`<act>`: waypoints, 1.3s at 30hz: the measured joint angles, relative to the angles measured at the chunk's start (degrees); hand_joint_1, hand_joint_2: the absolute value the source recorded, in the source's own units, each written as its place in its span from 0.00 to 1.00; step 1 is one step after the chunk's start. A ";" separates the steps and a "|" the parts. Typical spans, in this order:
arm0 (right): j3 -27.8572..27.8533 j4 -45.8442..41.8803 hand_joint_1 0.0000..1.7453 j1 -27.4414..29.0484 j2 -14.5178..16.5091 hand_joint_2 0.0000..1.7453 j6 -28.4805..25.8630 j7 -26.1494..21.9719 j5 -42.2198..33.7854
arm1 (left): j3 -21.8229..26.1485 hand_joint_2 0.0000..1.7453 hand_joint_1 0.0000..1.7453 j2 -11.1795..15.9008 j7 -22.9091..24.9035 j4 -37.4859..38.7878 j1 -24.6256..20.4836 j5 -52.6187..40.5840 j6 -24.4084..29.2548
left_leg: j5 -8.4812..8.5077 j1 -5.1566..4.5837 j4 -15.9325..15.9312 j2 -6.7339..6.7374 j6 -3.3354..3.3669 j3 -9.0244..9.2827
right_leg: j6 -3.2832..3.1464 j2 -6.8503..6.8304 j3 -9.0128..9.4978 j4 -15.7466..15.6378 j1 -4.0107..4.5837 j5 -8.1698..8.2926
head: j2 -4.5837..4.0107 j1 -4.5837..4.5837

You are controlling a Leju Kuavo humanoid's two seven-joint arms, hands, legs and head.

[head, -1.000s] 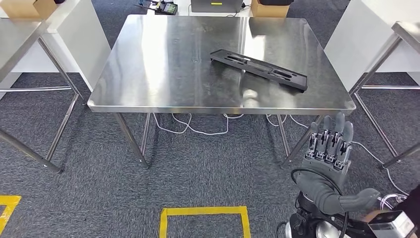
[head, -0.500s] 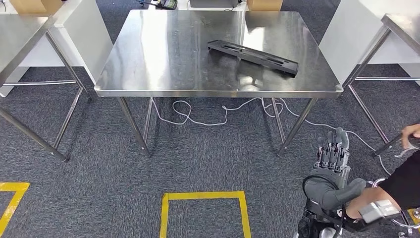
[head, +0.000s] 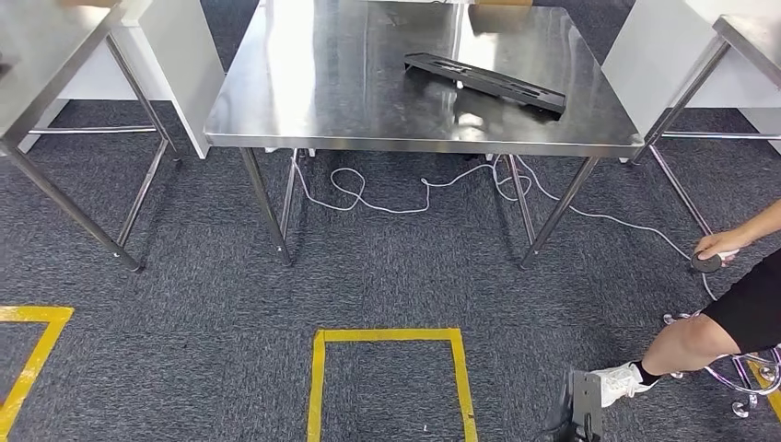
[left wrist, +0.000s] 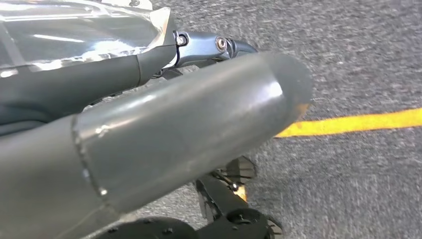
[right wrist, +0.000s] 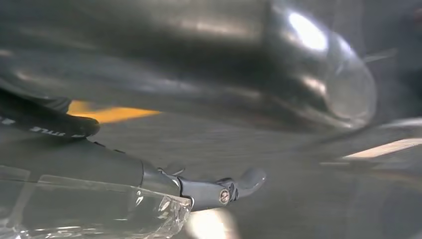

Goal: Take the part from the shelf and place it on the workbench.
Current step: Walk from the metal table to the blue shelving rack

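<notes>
The long black part (head: pixel 483 82) lies flat at a slant on the right half of the steel workbench (head: pixel 322 83), apart from both hands. In the left wrist view my left hand (left wrist: pixel 164 124) hangs over the grey carpet, its thick grey thumb and a dark finger (left wrist: pixel 99 79) stretched out with nothing between them. In the blurred right wrist view my right hand (right wrist: pixel 224 55) also hangs over the floor, with one finger (right wrist: pixel 219 191) extended and nothing held.
A person's leg (head: pixel 700 341) and hand (head: pixel 723 244) come in at the right, by a stool base. A white cable (head: pixel 387 198) loops under the workbench. Yellow floor tape (head: pixel 387 368) marks a square. Other steel tables stand at the left (head: pixel 46 55) and right (head: pixel 746 37).
The whole head view has shifted as the camera moved. My right hand has dropped to the bottom edge of that view. A person's leg and hand have come in at the right.
</notes>
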 joint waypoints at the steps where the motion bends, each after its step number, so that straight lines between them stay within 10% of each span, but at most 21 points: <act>1: -0.56 3.34 0.00 -0.18 -0.48 0.00 -0.59 1.59 0.24 | 0.00 0.00 0.00 0.03 -0.03 0.00 0.00 -0.02 -0.08 | 0.70 -0.04 -0.14 0.11 0.66 -0.74 | -0.27 0.11 -1.04 2.52 -0.19 -2.33 | 0.00 0.19; 4: -1.67 11.01 0.00 -0.34 -1.40 0.00 -2.12 6.26 1.09 | -0.01 0.00 0.00 0.10 -0.07 0.00 -0.01 -0.05 -0.16 | 2.66 -0.54 -0.10 0.34 1.24 -3.30 | -0.30 0.44 -3.85 13.36 -0.21 -8.73 | 0.00 0.56; 6: -2.13 14.43 0.00 -0.25 -1.77 0.00 -2.70 7.70 1.46 | -0.02 0.00 0.00 0.10 -0.09 0.00 0.00 -0.06 -0.23 | 3.98 -0.81 -0.04 0.43 1.13 -5.04 | 0.67 0.61 -2.05 14.65 -0.11 -8.07 | 0.00 0.56; 8: -2.38 16.76 0.00 -0.39 -2.00 0.00 -2.95 8.60 1.75 | -0.03 0.00 0.00 0.10 -0.09 0.00 -0.02 -0.08 -0.28 | 5.20 -0.90 0.00 0.49 0.80 -6.46 | 1.18 0.69 3.85 7.96 0.04 -6.00 | 0.01 0.56; 10: -2.52 18.42 0.00 -0.77 -2.22 0.00 -3.10 10.04 2.23 | -0.10 0.00 0.00 0.09 -0.09 -0.01 -0.07 -0.14 -0.29 | 6.29 -1.00 -0.06 0.66 0.20 -7.19 | 0.30 0.76 9.79 -0.70 0.56 -6.33 | 0.01 0.53; 13: -2.65 20.85 0.00 -0.84 -2.41 0.00 -3.45 12.54 3.12 | -0.65 0.00 0.00 0.09 -0.08 -0.02 -0.09 -0.21 -0.30 | 7.81 -0.93 -0.56 0.83 -0.82 -7.45 | -1.70 0.83 11.06 -4.48 1.10 -6.64 | 0.01 0.52; 15: -2.65 22.10 0.00 -0.51 -2.41 0.00 -3.74 13.98 3.53 | -0.94 0.00 0.00 0.13 -0.06 -0.02 -0.03 -0.22 -0.29 | 5.94 -0.80 0.54 0.69 -1.45 -8.09 | -3.06 0.64 10.46 -4.61 0.63 -5.58 | 0.01 0.40; 19: -2.35 23.83 0.00 0.24 -2.29 0.00 -5.25 17.13 6.78 | -1.29 0.00 0.00 0.15 -0.02 -0.02 0.01 -0.24 -0.29 | -4.41 -0.51 13.61 0.55 -2.30 -10.78 | -4.69 0.21 8.41 -4.27 0.59 -3.40 | 0.00 0.17; 21: -1.83 24.42 0.00 0.65 -2.26 0.00 -5.79 18.01 8.40 | -1.40 0.00 0.00 0.16 -0.02 -0.02 0.01 -0.23 -0.28 | -4.06 -0.30 16.20 0.53 -2.59 -9.57 | -4.45 0.13 6.75 -3.52 0.60 -2.68 | 0.00 0.17; 25: -0.89 25.18 0.00 0.89 -2.24 0.00 -6.08 19.29 9.58 | -1.45 0.00 0.00 0.16 -0.04 -0.03 -0.11 -0.23 -0.28 | -1.56 0.09 3.81 0.38 -2.86 0.32 | -3.70 0.15 3.79 -0.98 0.60 -2.13 | 0.01 0.12; 27: -0.49 25.47 0.00 0.86 -2.22 0.00 -5.91 20.75 10.14 | -1.46 0.00 0.00 0.16 -0.14 -0.04 -0.15 -0.22 -0.25 | -2.31 -0.31 1.25 0.20 -2.54 1.54 | -2.79 0.16 2.98 -0.46 0.86 -1.53 | 0.01 0.11; 30: 0.32 25.94 0.00 1.07 -2.20 0.00 -5.48 23.15 11.50 | -1.46 0.00 0.00 0.15 -0.38 -0.04 -0.11 -0.15 -0.19 | -0.92 -0.55 0.51 0.39 -0.53 0.24 | -1.50 0.32 2.00 0.36 0.92 -1.94 | 0.00 0.16; 32: 1.00 26.19 0.00 1.20 -2.06 0.00 -5.28 24.08 12.42 | -1.46 0.00 0.00 0.17 -0.45 -0.04 -0.12 -0.08 -0.14 | 0.49 -0.50 0.15 0.66 0.85 -1.13 | -1.85 0.52 0.32 4.60 0.70 -6.23 | 0.01 0.35; 35: 1.92 26.33 0.00 1.23 -1.86 0.00 -4.97 24.53 13.32 | -1.46 0.00 0.00 0.21 -0.45 -0.04 -0.06 0.01 0.01 | 2.74 -0.58 0.19 0.90 1.14 -3.93 | -1.42 0.65 -1.56 14.16 0.41 -11.63 | 0.00 0.59; 37: 2.36 26.34 0.00 1.20 -1.90 0.00 -4.80 24.52 13.78 | -1.46 0.00 0.00 0.20 -0.44 -0.04 0.01 0.03 0.10 | 4.35 -0.52 0.25 1.03 0.80 -5.89 | 0.15 0.67 0.69 14.71 0.25 -9.70 | 0.00 0.63; 39: 2.75 26.34 0.00 1.12 -1.95 0.00 -4.66 24.46 14.10 | -1.46 0.00 0.00 0.17 -0.44 -0.04 0.06 0.03 0.13 | 5.94 -0.47 0.31 1.05 0.25 -7.59 | 0.97 0.70 6.58 8.04 0.17 -7.31 | 0.01 0.66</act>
